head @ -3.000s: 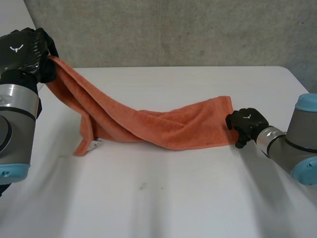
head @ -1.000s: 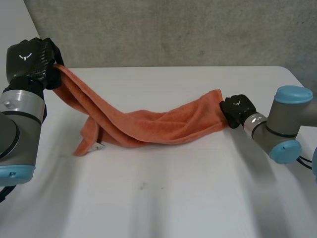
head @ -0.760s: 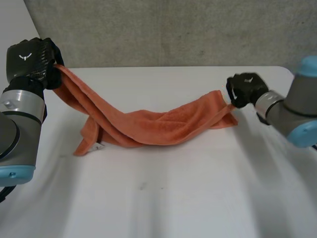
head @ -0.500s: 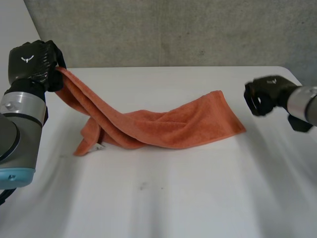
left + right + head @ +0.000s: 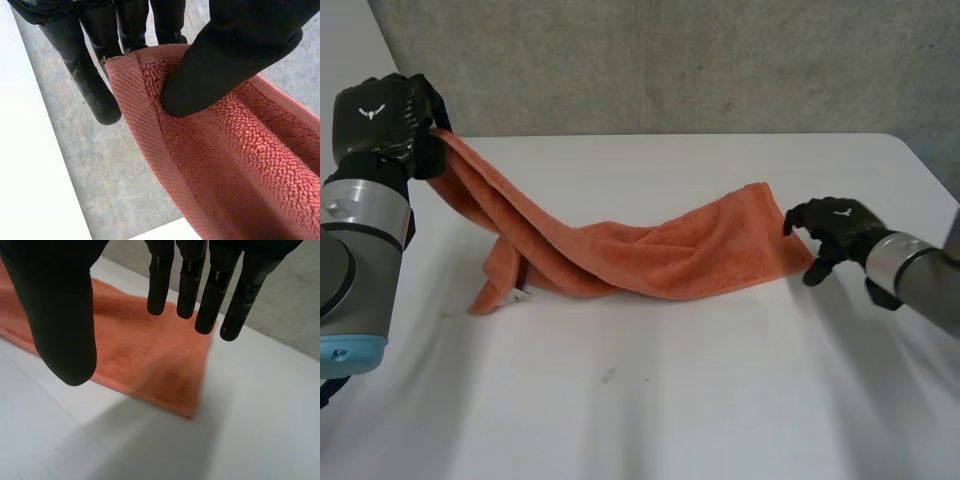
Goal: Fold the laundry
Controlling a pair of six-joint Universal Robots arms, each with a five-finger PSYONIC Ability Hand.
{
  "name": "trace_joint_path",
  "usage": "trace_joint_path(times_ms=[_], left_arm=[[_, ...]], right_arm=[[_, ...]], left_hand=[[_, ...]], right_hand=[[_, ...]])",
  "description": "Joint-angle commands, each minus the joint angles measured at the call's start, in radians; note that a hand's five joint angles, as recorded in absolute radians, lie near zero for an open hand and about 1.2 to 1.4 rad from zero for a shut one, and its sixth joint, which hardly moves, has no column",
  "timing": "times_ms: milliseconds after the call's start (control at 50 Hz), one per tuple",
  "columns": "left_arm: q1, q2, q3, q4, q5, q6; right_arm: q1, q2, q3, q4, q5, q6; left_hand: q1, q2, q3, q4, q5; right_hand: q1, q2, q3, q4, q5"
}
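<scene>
There is one towel (image 5: 650,255) here, orange, and one white table (image 5: 670,400) under it. Two black hands are at work, one on each of the two arms.

The left hand (image 5: 385,125) is raised above the table's far left side and holds one corner of the towel. From its wrist camera the thumb (image 5: 225,65) presses the hemmed corner against the fingers (image 5: 95,85), a firm pinch on the cloth. From that corner the towel slopes down to the table. It bunches into a loose twist near the middle, and one lower end is folded under at the left, where a single small white tag (image 5: 517,294) sticks out.

The rest of the towel runs to the right across the table and ends in a flatter, wider part. The right hand (image 5: 835,232) hovers just beside that end, low over the table. Its fingers (image 5: 210,295) are bent downward, well apart from the thumb (image 5: 65,315), and it grips nothing. From its wrist camera the towel's end corner lies on the table beneath the palm. I cannot tell whether a fingertip brushes the edge.

A grey wall (image 5: 670,60) stands behind the table.
</scene>
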Motion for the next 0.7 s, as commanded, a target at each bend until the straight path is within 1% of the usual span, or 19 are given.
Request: trace_joint_path(times_ms=[20,40,60,100,160,200,220,260,280,320,340,380,440,460,480,620,660,680,700], left_arm=[[-0.014,0.044,0.064,-0.035,0.0,0.0],[-0.02,0.05,0.086,-0.05,0.0,-0.002],[-0.029,0.053,0.109,-0.067,-0.002,-0.002],[-0.043,0.057,0.129,-0.08,-0.002,-0.002],[-0.073,0.086,0.162,-0.11,-0.003,-0.003],[-0.089,0.103,0.17,-0.12,-0.003,-0.003],[-0.101,0.119,0.173,-0.125,-0.003,-0.003],[-0.107,0.133,0.173,-0.128,-0.003,-0.005],[-0.113,0.148,0.17,-0.13,-0.005,-0.009],[-0.119,0.165,0.163,-0.13,-0.005,-0.018],[-0.123,0.182,0.16,-0.131,-0.006,-0.031],[-0.123,0.195,0.156,-0.134,-0.006,-0.041],[-0.123,0.214,0.153,-0.151,-0.006,-0.06],[-0.123,0.214,0.153,-0.151,-0.006,-0.06],[-0.12,0.219,0.15,-0.159,-0.006,-0.066],[-0.101,0.229,0.14,-0.165,-0.006,-0.068],[-0.068,0.231,0.126,-0.166,-0.003,-0.069],[-0.067,0.231,0.126,-0.166,-0.003,-0.069],[-0.043,0.231,0.118,-0.166,-0.002,-0.069]], right_arm=[[0.126,0.035,-0.022,-0.022,0.027,0.238],[0.159,0.033,-0.019,-0.027,0.043,0.282],[0.16,0.033,-0.019,-0.027,0.043,0.283],[0.221,0.029,-0.006,-0.039,0.063,0.357],[0.247,0.03,-0.006,-0.052,0.07,0.393],[0.295,0.045,-0.003,-0.094,0.084,0.474],[0.295,0.046,-0.003,-0.095,0.084,0.474],[0.334,0.082,-0.006,-0.163,0.116,0.531],[0.335,0.082,-0.006,-0.164,0.116,0.531],[0.365,0.119,-0.026,-0.228,0.165,0.551],[0.365,0.119,-0.026,-0.228,0.165,0.551],[0.379,0.153,-0.041,-0.277,0.205,0.551],[0.379,0.173,-0.054,-0.297,0.224,0.551],[0.379,0.194,-0.064,-0.314,0.242,0.548],[0.379,0.216,-0.077,-0.331,0.26,0.539],[0.359,0.225,-0.08,-0.365,0.316,0.467],[0.333,0.222,-0.08,-0.363,0.323,0.438],[0.288,0.217,-0.077,-0.36,0.325,0.407],[0.249,0.208,-0.072,-0.36,0.323,0.378]], left_hand=[[0.194,0.178,0.18,0.179,0.183],[0.194,0.178,0.18,0.179,0.183],[0.194,0.178,0.18,0.179,0.183],[0.194,0.178,0.18,0.179,0.183],[0.194,0.178,0.18,0.179,0.183],[0.194,0.178,0.18,0.179,0.183],[0.194,0.178,0.18,0.179,0.183],[0.194,0.178,0.18,0.179,0.183],[0.194,0.178,0.18,0.179,0.183],[0.194,0.178,0.18,0.179,0.183],[0.194,0.178,0.18,0.179,0.183],[0.194,0.178,0.18,0.179,0.183],[0.194,0.178,0.18,0.179,0.183],[0.194,0.178,0.18,0.179,0.183],[0.194,0.178,0.18,0.179,0.183],[0.194,0.178,0.18,0.179,0.183],[0.194,0.178,0.18,0.179,0.183],[0.194,0.178,0.18,0.179,0.183],[0.194,0.178,0.18,0.179,0.183]], right_hand=[[0.051,-0.013,-0.005,-0.001,-0.002],[0.013,-0.051,-0.043,-0.039,-0.04],[0.013,-0.051,-0.044,-0.04,-0.04],[0.012,-0.051,-0.044,-0.04,-0.04],[0.007,-0.057,-0.049,-0.046,-0.046],[0.007,-0.057,-0.049,-0.046,-0.046],[0.007,-0.057,-0.049,-0.046,-0.046],[0.012,-0.051,-0.044,-0.04,-0.04],[0.013,-0.051,-0.044,-0.04,-0.04],[0.015,-0.048,-0.041,-0.037,-0.037],[0.015,-0.048,-0.041,-0.037,-0.037],[0.048,-0.016,-0.009,-0.005,-0.005],[0.074,0.011,0.018,0.022,0.022],[0.106,0.043,0.05,0.054,0.054],[0.205,0.142,0.149,0.153,0.153],[0.285,0.222,0.229,0.233,0.233],[0.288,0.225,0.232,0.236,0.236],[0.297,0.234,0.241,0.245,0.245],[0.321,0.257,0.264,0.268,0.268]])
